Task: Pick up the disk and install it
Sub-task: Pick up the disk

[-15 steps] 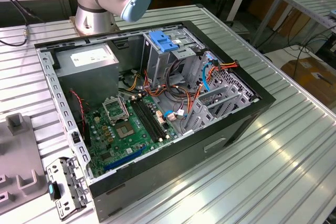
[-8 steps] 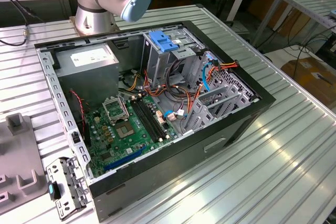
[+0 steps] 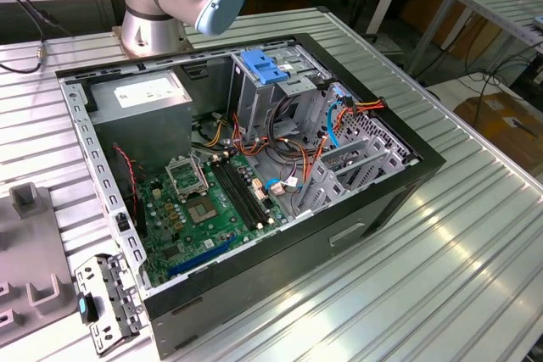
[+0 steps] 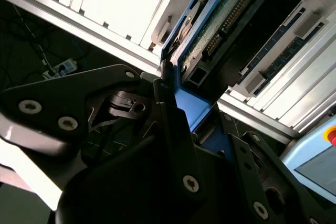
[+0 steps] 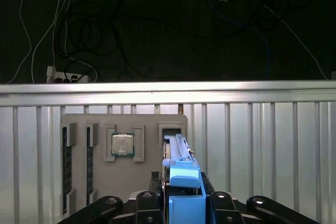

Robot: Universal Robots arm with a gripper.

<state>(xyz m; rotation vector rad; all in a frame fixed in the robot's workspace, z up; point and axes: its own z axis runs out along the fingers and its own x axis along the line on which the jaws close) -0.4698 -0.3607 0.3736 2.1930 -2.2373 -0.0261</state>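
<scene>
in the first wrist view a grey tray (image 5: 100, 121) on the ribbed worktop (image 5: 262, 145) carries memory sticks (image 5: 65, 166), then a processor chip (image 5: 122, 144), then an empty end slot. the black fingers (image 4: 170, 114) are narrow, clamped on the disk's flat faces. the disk is seen edge-on, blue rail showing, with its long axis running straight out from between the fingers.

Got the case (image 3: 280, 277) lying open on the table (image 3: 441, 294), arm base (image 3: 148, 27) right behind it. Inside: power supply (image 3: 144, 99) behind the motherboard (image 3: 204, 209), drive cage (image 3: 263, 95) toward the exterior view's right. On the tray (image 5: 79, 121), chip (image 5: 122, 144) next to the empty slot.
</scene>
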